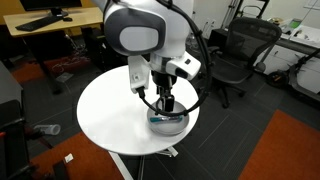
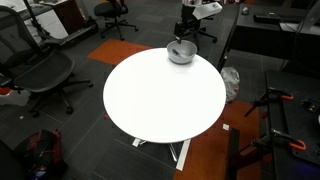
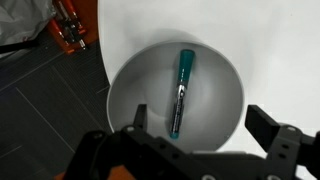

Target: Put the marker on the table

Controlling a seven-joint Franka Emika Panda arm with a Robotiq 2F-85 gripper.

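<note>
While my gripper [image 3: 198,118] hangs spread and empty over the bowl [image 3: 222,70], the marker [image 3: 181,92] lies inside it, near the table [image 3: 285,45] edge.

Method: descend centred, jaws astride the barrel, pinch mid-length, lift clear of the rim.

Obscured: marker hard to make out in both exterior views; my height above it unclear.

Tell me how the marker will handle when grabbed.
The marker looks slim and straight, so it is probably stiff and light. Its round barrel lies in the curved bowl, so a nudge would likely roll it. Its smooth surface may slip in the tool.
</note>
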